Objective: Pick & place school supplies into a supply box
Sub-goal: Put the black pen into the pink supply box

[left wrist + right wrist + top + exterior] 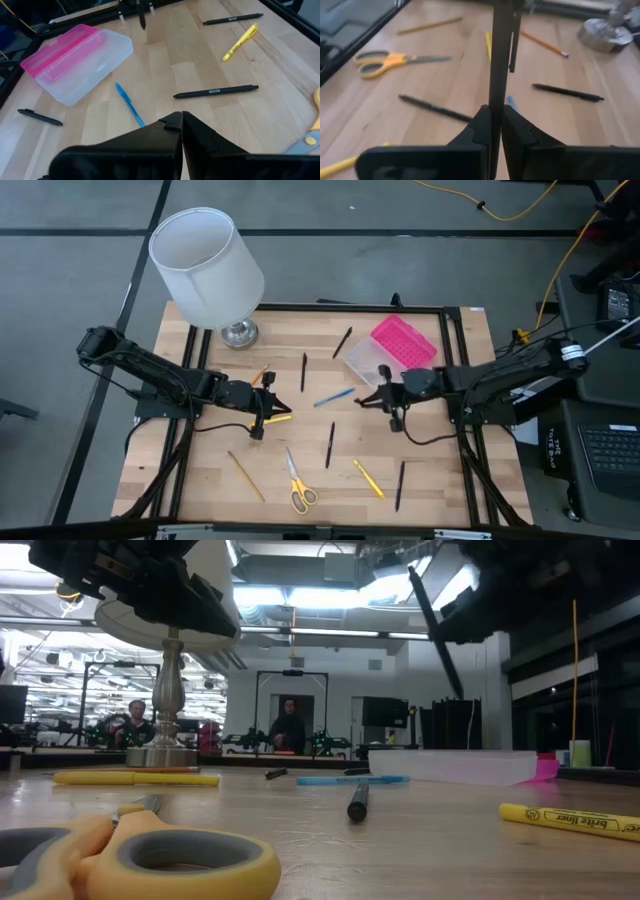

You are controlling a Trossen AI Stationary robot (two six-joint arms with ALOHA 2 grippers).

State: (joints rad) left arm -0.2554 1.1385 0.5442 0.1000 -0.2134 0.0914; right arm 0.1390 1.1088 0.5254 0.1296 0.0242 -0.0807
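The right claw [495,131] is clamped on a black pen [501,55], its fingers pressed against the barrel; seen from that wrist, the pen's long axis runs straight out ahead of the claw, and from table height the pen [435,635] hangs aloft at a tilt, clear of the worktop [430,480]. From above, this claw [385,395] sits just beside the supply box [390,352], which lies open with its clear base toward the claw and its pink lid on the far side, its length set diagonally across the boards. The box is on the right arm's own half and much nearer to it than to the other arm, so the drop looks like a short move, provided the pen's axis is turned to match the length of the box. The left claw [262,408] hovers over the middle of the worktop with its fingers pinched together on nothing, next to a yellow marker [278,418]. A blue pen [333,397] lies between the two claws, and the scissors [298,485] rest near the front edge.
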